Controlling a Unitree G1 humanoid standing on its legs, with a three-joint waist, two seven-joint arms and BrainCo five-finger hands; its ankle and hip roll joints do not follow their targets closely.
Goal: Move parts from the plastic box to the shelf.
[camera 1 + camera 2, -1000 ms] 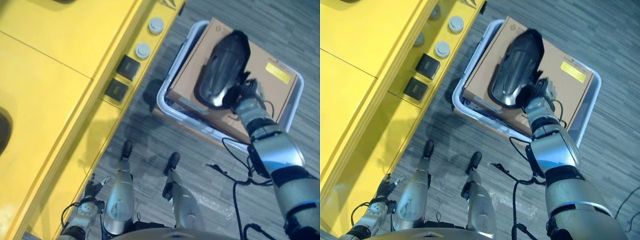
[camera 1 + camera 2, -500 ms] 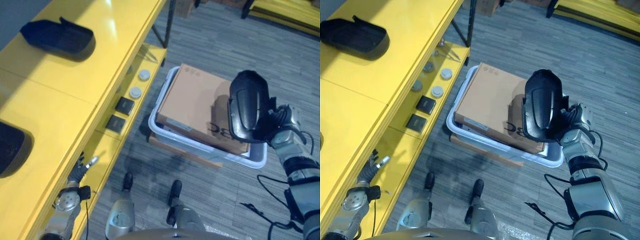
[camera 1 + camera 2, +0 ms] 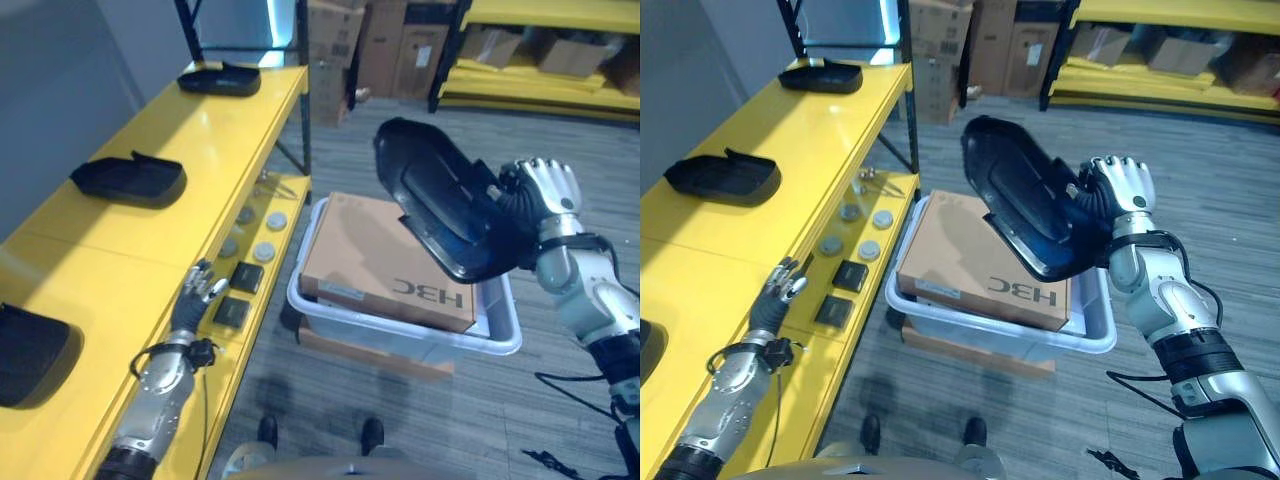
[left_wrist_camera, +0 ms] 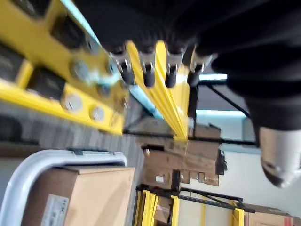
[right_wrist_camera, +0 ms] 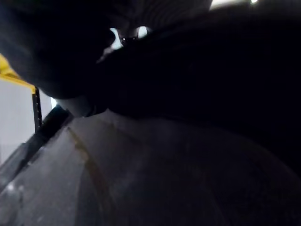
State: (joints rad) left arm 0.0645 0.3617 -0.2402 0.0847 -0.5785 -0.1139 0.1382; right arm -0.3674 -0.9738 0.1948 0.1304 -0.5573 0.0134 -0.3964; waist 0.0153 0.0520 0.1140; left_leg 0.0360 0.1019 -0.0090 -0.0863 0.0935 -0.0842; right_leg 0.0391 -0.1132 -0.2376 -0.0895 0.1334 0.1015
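Above the plastic box [image 3: 400, 335], black part [image 3: 440, 200] aslant in right robot hand [image 3: 540, 195].

— Where are we?
— We take it for a warehouse or stockroom: yellow shelving [image 3: 150, 215] at nine o'clock, more racks [image 3: 560, 95] with stacked cardboard cartons [image 3: 395, 55] at twelve o'clock, grey plank floor [image 3: 560, 400].

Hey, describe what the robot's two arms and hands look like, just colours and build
Both arms are silver-grey metal segments with black bands at the joints. The left hand has slim silver fingers with dark tips and a dark cover at the wrist, where a thin black cable loops. The right hand has rounded silver knuckles above a dark ribbed wrist cover, and its forearm is broad and glossy.
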